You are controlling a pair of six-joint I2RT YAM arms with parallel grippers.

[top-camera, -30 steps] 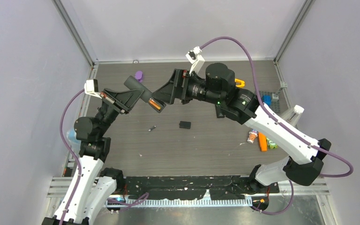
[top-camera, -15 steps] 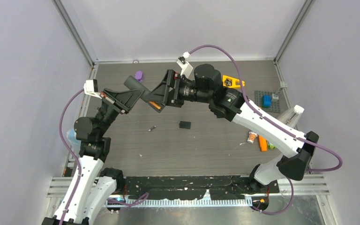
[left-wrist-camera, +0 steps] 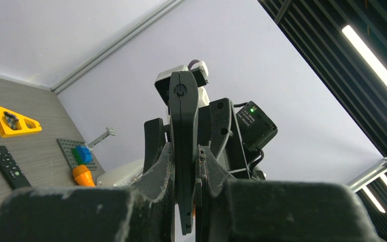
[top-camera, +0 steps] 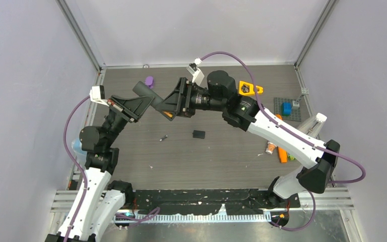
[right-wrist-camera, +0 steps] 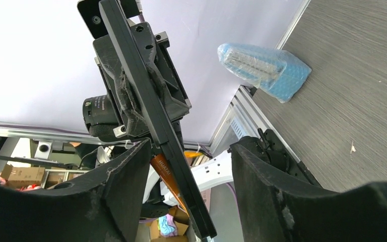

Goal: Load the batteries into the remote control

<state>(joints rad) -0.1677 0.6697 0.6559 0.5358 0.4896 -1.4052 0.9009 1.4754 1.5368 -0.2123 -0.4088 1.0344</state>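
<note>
Over on the left, the left tool point(left-wrist-camera: 185, 159) is clamped tight on the remote control point(left-wrist-camera: 183, 111). It holds the remote edge-on in the air above the far-left part of the table point(top-camera: 221, 151). The remote's long axis runs from the left arm across toward the right one, so its free end is offered straight to the other tool.

An orange battery point(right-wrist-camera: 162, 172) lies flat against the remote's face near that free end, its length running the same way as the remote's. I can't tell whether it sits fully in its bay.

The right tool point(right-wrist-camera: 190, 151) meets it from the right, jaws apart, one finger on either side of the remote's thin body. The finger on the battery's side is just beside the battery, and the other is visibly clear of the remote. The right arm is plainly the one placed to work the battery. I'd judge the coming move to be a squeeze or push across the remote's thickness, square to the battery's length, to bed it down.

On the table near the middle lie a tiny dark cylinder point(top-camera: 164, 137), maybe a second battery, and a small black flat piece point(top-camera: 198, 134), perhaps the cover. They lie apart from each other and well below both tools.
</note>
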